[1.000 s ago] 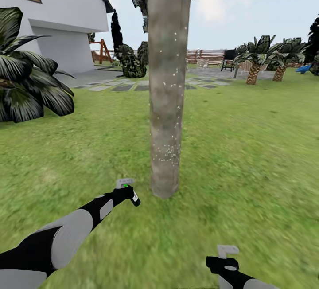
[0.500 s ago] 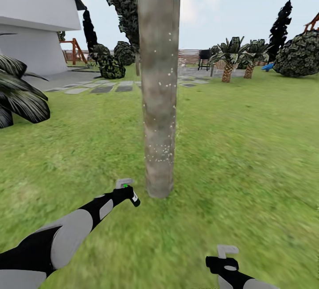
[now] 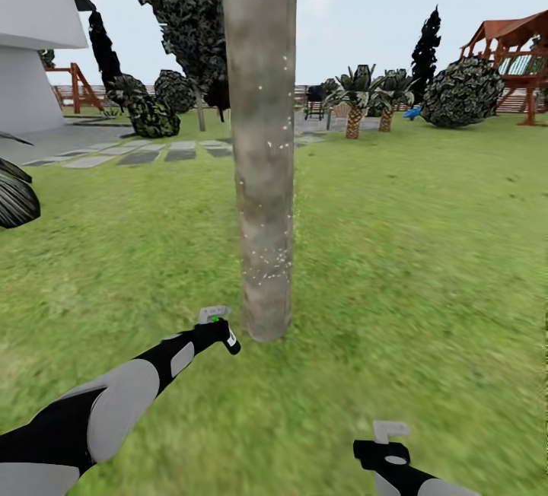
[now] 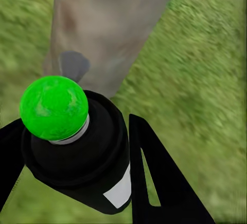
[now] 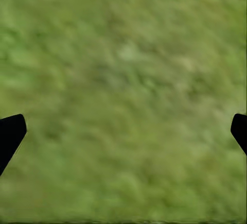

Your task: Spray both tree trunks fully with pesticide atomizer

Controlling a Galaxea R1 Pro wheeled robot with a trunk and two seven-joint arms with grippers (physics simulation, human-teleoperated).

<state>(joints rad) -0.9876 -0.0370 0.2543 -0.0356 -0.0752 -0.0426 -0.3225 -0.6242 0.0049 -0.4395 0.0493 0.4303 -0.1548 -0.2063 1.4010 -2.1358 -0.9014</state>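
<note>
A thick grey-brown mottled tree trunk (image 3: 262, 176) rises straight ahead of me from the grass, dotted with tiny white specks of pesticide (image 3: 266, 264) mostly on its lower half. My left gripper (image 3: 218, 329) is shut on the pesticide atomizer (image 3: 228, 338), a small black bottle with a white label, held close to the trunk's base on its left side. In the left wrist view the atomizer (image 4: 77, 152) shows a green cap between the black fingers (image 4: 154, 183), with the trunk (image 4: 103, 23) just beyond. My right gripper (image 3: 390, 439) hangs low over grass, open and holding nothing (image 5: 123, 131).
Another tree with a dark leafy crown (image 3: 199, 104) stands further back on the left, beside stone paving slabs (image 3: 152, 154) and the white house (image 3: 30, 62). Short palms (image 3: 354, 119), a round bush (image 3: 460, 93) and a wooden playhouse (image 3: 514, 62) lie far right. A spiky plant (image 3: 11, 199) is at left.
The whole view has swung to the right: the house and spiky plant slid off to the left and the playhouse came in at right. Both arms keep their pose.
</note>
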